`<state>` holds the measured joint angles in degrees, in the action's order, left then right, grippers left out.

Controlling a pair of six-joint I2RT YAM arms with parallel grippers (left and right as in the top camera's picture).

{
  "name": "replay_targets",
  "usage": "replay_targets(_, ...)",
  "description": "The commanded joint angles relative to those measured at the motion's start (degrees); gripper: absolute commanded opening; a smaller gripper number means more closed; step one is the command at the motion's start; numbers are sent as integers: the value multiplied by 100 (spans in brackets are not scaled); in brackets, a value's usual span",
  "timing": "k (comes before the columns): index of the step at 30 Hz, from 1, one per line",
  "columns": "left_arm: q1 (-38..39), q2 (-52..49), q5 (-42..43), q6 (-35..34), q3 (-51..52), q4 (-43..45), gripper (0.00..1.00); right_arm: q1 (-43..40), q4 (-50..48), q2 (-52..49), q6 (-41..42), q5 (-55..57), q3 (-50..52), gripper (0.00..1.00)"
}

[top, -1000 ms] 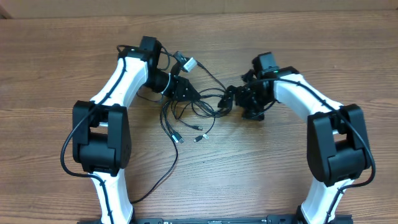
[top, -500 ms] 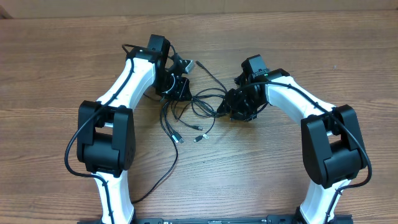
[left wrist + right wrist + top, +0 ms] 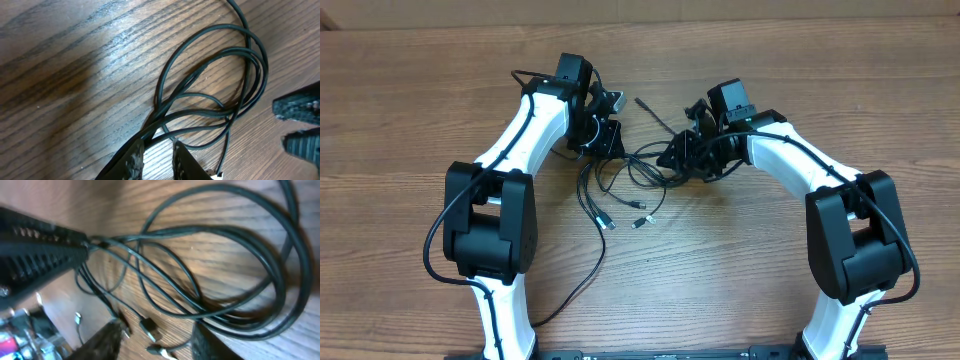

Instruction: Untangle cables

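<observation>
Your left hand [image 3: 157, 148] stands narrowly apart, cables [image 3: 250, 322] running in; whether it grips, I cannot tell. Your right hand [image 3: 157, 330] stands apart, straddling them.

several thin black cables [image 3: 645, 168] lie tangled on a wood-grain table [image 3: 420, 100], about midway across it. at the centre they curl into flat, overlapping loops [image 3: 197, 94] that cross one another several times. on the left side of the tangle the strands draw together to a single point. from there a few hang toward the near edge and end in small plug ends [image 3: 608, 222] with pale metal tips, lying just beside each other. one loose strand [image 3: 655, 118] runs up and away from the tangle to a free dark tip.
</observation>
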<state>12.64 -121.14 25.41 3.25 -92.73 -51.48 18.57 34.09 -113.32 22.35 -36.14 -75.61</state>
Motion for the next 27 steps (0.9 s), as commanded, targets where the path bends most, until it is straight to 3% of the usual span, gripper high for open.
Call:
replay_targets(1, -11, 48, -59, -68, -57, 44, 22, 125, -107, 238, 188, -83, -94, 25)
replay_targets(12, -35, 48, -553, -289, -35, 55, 24, 883, -114, 225, 162, 872, -83, 31)
replay_targets(22, -35, 48, -553, -308, -35, 55, 26, 1244, -730, 208, 214, 1775, -83, 32)
replay_targets(27, -35, 48, -553, -308, -35, 55, 26, 1211, -1187, 208, 1137, 2428, -83, 30)
